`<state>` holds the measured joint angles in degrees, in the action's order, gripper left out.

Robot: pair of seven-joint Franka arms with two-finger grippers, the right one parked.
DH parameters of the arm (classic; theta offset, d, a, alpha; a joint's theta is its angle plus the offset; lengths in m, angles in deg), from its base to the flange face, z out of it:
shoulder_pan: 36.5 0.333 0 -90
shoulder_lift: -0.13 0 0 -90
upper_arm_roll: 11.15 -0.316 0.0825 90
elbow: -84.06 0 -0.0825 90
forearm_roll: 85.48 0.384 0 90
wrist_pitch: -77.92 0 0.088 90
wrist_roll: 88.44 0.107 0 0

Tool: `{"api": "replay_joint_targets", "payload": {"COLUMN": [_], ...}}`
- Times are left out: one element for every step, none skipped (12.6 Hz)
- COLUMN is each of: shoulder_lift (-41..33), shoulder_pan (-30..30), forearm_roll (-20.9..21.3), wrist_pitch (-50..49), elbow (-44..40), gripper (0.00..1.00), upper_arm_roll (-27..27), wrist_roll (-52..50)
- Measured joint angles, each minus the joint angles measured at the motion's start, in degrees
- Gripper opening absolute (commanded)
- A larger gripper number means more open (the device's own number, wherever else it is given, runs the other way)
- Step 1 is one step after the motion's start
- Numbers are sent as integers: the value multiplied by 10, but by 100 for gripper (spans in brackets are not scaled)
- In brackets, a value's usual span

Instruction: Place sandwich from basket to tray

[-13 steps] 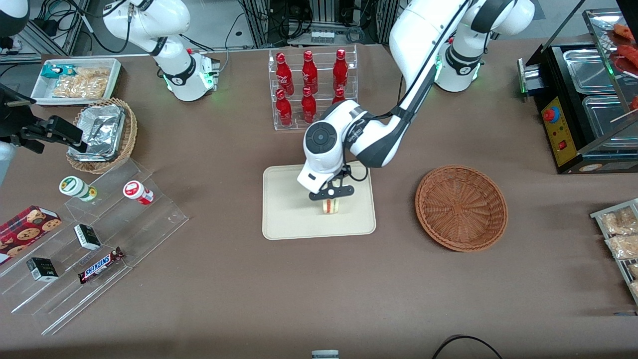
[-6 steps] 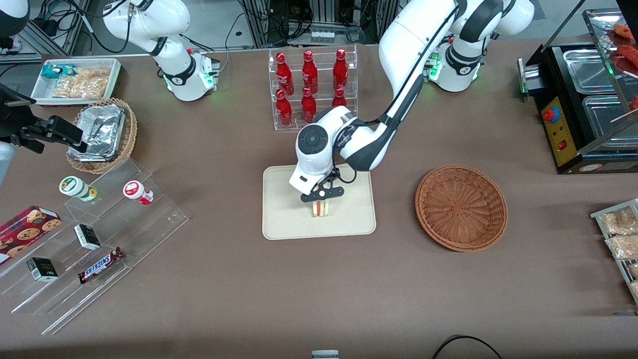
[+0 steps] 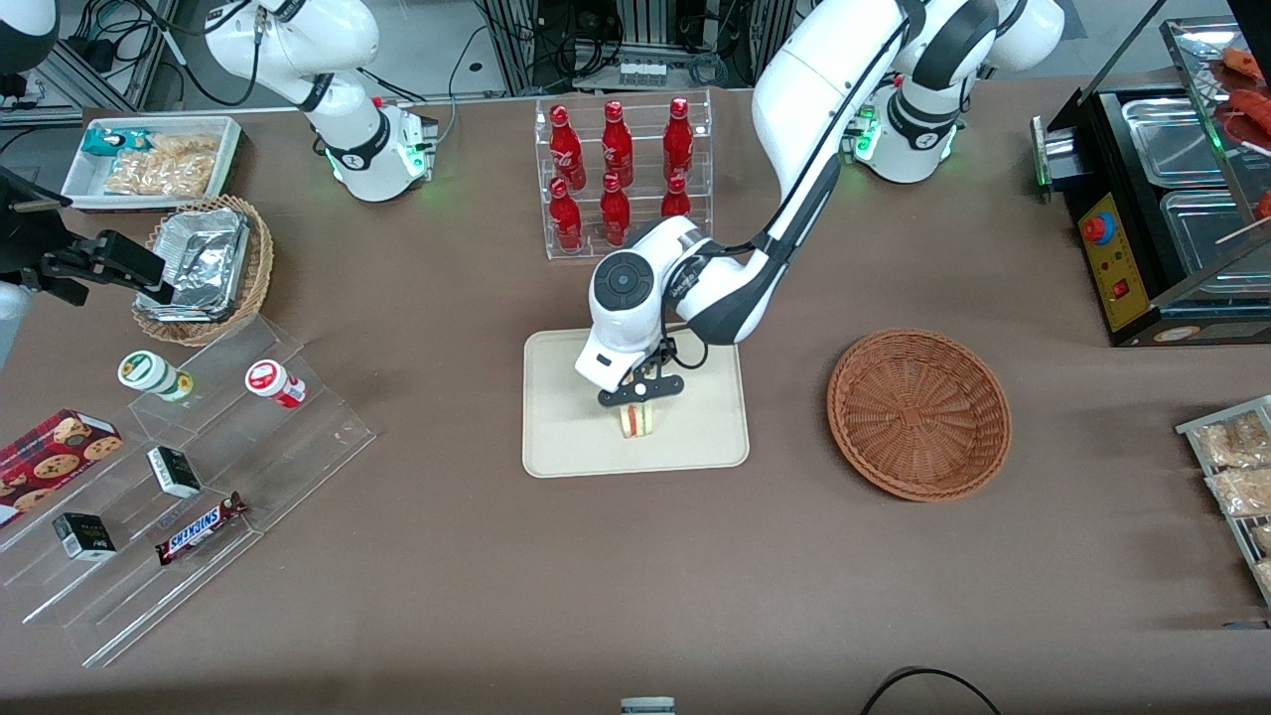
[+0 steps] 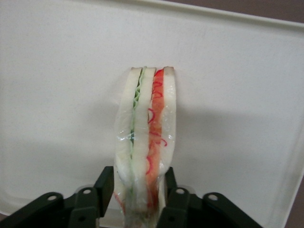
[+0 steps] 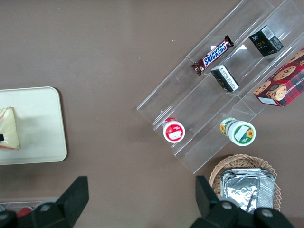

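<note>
The sandwich [image 3: 636,421] is a pale bread wedge in clear wrap, its red and green layers showing along the cut edge [image 4: 147,137]. It stands upright on the cream tray [image 3: 566,437], near the tray's middle. My gripper [image 3: 639,405] is directly above it and shut on it, a black finger [image 4: 105,183] pressing on each side of the wedge. The tray's flat surface [image 4: 57,95] fills the left wrist view. The reddish-brown basket [image 3: 918,412] lies beside the tray toward the working arm's end, with nothing in it. The right wrist view catches the sandwich [image 5: 8,128] on the tray [image 5: 42,123].
A clear rack of red bottles [image 3: 621,174] stands just farther from the front camera than the tray. A stepped acrylic shelf [image 3: 189,477] with snacks, a tan basket with foil [image 3: 204,268] and a white bin [image 3: 149,159] lie toward the parked arm's end. A black warmer [image 3: 1162,209] stands at the working arm's end.
Over the last second my gripper carried the sandwich across the tray toward the parked arm's end. Since half a second ago it has barely shifted.
</note>
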<state>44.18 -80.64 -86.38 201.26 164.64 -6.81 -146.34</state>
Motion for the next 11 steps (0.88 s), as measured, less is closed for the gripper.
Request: {"api": "replay_joint_targets", "payload": {"shoulder_lift": [-4, -12, -24, -38, -55, -71, -86, -99, -110, -121, -129], "shoulder_pan": [0, 0, 1, 2, 3, 5, 5, 6, 8, 15, 30], "forearm_roll": [0, 0, 0, 0, 0, 0, 0, 0, 0, 0, 0], "wrist_pitch": [0, -4, -17, -33, -54, -75, -97, -124, -157, -192, -220], "elbow": [-6, -11, -15, -16, -16, -16, -16, -15, -14, -14, -13], "gripper": [100, 100, 100, 100, 100, 100, 100, 100, 100, 100, 100], "upper_arm_roll": [0, 0, -1, -2, -4, -7, -16, -29, -46, -60, -67], "wrist_roll": [-1, -2, -3, -4, -5, -5, -5, -5, -6, -6, -6]}}
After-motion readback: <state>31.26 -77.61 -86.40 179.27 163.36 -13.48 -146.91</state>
